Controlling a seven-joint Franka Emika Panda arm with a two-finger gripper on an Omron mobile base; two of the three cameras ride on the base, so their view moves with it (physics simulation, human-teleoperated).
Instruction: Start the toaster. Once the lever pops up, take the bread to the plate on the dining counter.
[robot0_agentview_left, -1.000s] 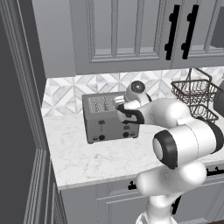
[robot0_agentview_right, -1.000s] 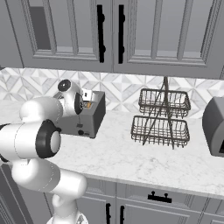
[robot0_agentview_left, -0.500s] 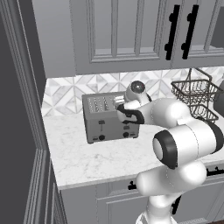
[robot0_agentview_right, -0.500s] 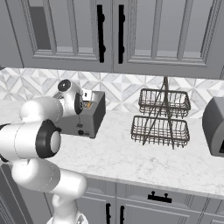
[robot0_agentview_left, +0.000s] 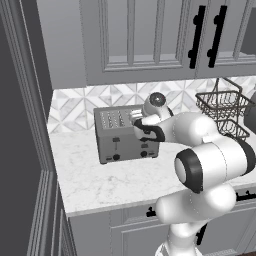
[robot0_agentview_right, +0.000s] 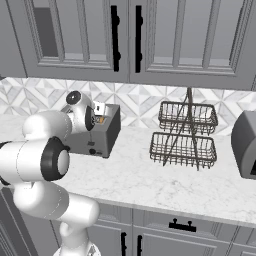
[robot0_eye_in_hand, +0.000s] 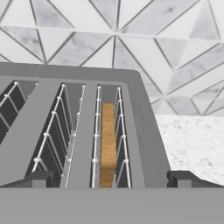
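Observation:
The grey four-slot toaster (robot0_agentview_left: 122, 135) (robot0_agentview_right: 102, 135) (robot0_eye_in_hand: 144, 127) stands on the marble worktop against the tiled wall. Two black levers show on its front face, each above a round knob. The bread (robot0_eye_in_hand: 108, 144) (robot0_agentview_right: 100, 120) sits upright in the rightmost slot, its golden-brown crust edge facing up. My gripper (robot0_agentview_left: 139, 121) (robot0_agentview_right: 98, 111) (robot0_eye_in_hand: 111, 179) hovers just above the toaster's top at that end, open. Its fingertips (robot0_eye_in_hand: 37, 178) stand wide to either side of the slots, touching nothing. The plate and the dining counter are out of view.
A two-tier wire basket (robot0_agentview_left: 222, 112) (robot0_agentview_right: 184, 135) stands to the toaster's right. Further right is a grey appliance (robot0_agentview_right: 246, 145). Upper cabinets (robot0_agentview_right: 125, 40) hang above the worktop (robot0_agentview_right: 150, 185). A tall dark panel (robot0_agentview_left: 20, 150) bounds the left end.

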